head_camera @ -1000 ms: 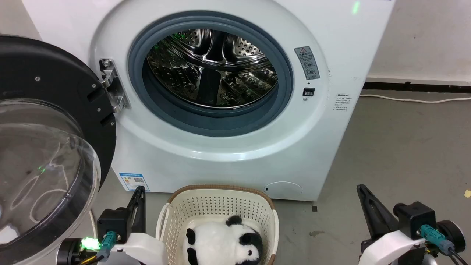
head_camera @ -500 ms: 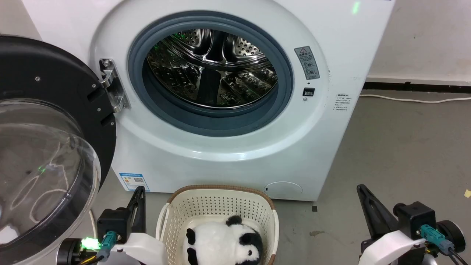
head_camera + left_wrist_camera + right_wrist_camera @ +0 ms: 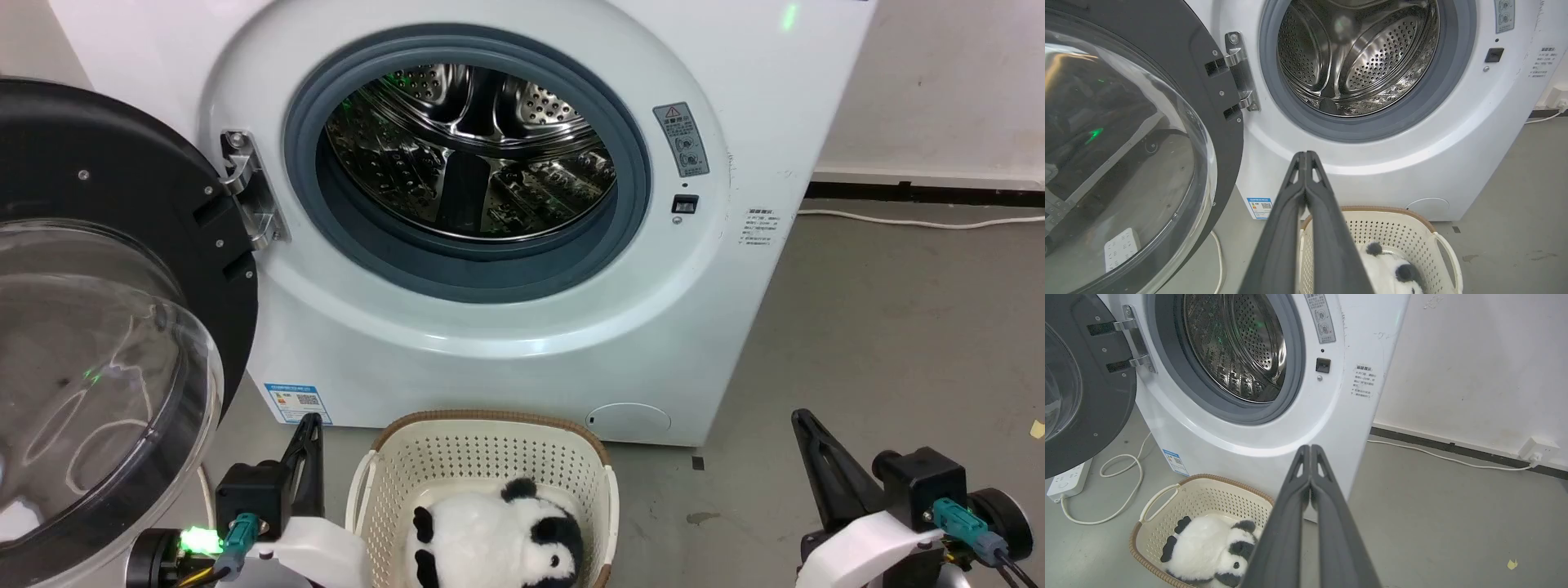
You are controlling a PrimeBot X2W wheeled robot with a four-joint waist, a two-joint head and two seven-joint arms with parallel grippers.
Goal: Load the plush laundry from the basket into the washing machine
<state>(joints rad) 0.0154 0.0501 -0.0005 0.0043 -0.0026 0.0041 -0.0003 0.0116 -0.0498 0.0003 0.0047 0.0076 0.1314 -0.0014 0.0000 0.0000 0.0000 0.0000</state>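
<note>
The panda plush laundry (image 3: 490,543) (image 3: 1204,551) lies inside the cream basket (image 3: 482,445) (image 3: 1208,496) on the floor before the washing machine (image 3: 490,351). The washer's door (image 3: 98,327) hangs open to the left, baring the steel drum (image 3: 465,155) (image 3: 1355,61). My left gripper (image 3: 309,425) (image 3: 1305,154) sits left of the basket, shut and holding nothing. Off to the basket's right, my right gripper (image 3: 800,418) (image 3: 1310,447) is likewise shut with nothing in it. Neither touches the toy.
The open door (image 3: 1135,155) stands close on the left. A white power strip (image 3: 1067,479) and cable (image 3: 1122,473) lie on the floor under it. A wall (image 3: 1474,367) with a socket (image 3: 1539,447) and cable rises on the right. Grey floor (image 3: 882,343) spreads right of the washer.
</note>
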